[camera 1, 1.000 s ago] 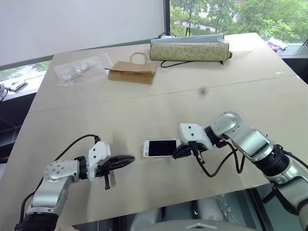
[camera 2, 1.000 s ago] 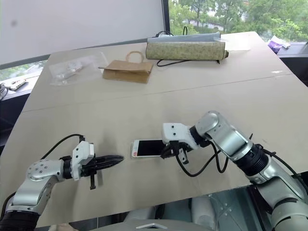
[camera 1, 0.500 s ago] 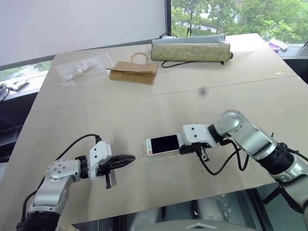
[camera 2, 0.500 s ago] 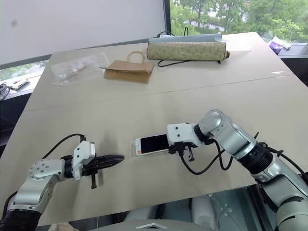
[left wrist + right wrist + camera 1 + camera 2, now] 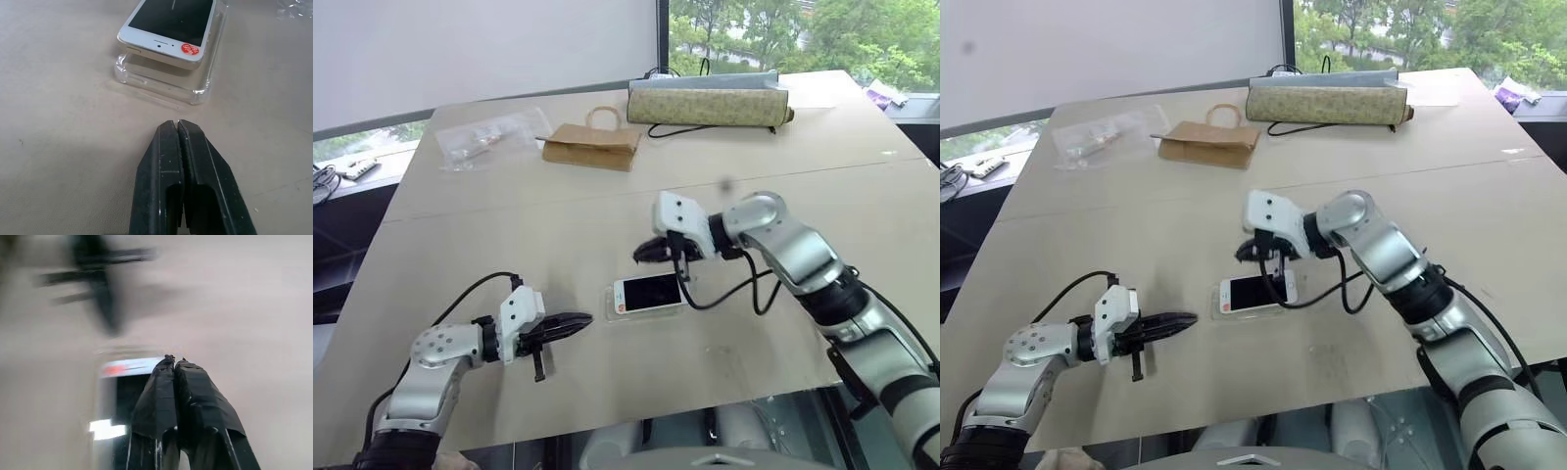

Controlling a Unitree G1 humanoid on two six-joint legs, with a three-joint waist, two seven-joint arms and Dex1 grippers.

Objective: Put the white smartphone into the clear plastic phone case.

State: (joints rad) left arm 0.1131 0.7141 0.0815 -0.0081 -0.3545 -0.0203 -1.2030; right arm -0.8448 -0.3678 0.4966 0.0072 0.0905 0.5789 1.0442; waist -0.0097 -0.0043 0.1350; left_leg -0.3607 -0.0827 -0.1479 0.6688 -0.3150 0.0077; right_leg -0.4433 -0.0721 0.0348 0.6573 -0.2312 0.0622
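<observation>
The white smartphone (image 5: 648, 292) lies screen up on the clear plastic phone case (image 5: 161, 85) near the table's middle front. Its end with the red sticker rests above the case's rim, not sunk in. My right gripper (image 5: 646, 252) hovers shut just behind the phone, above the table, holding nothing. A short way to the phone's left, my left gripper (image 5: 579, 320) is shut and empty, low over the table and pointing at the phone's end. The left wrist view has its closed fingertips (image 5: 168, 128) a little short of the case.
At the table's far side lie a brown paper bag (image 5: 590, 147), a long patterned roll (image 5: 710, 103) with a black cable, and a crinkled clear plastic bag (image 5: 489, 137) with items. The table's front edge (image 5: 705, 397) runs just below both arms.
My right gripper has left the phone's right end, risen and swung to the phone's far side. The phone stays lying on the case. My left arm has not moved.
</observation>
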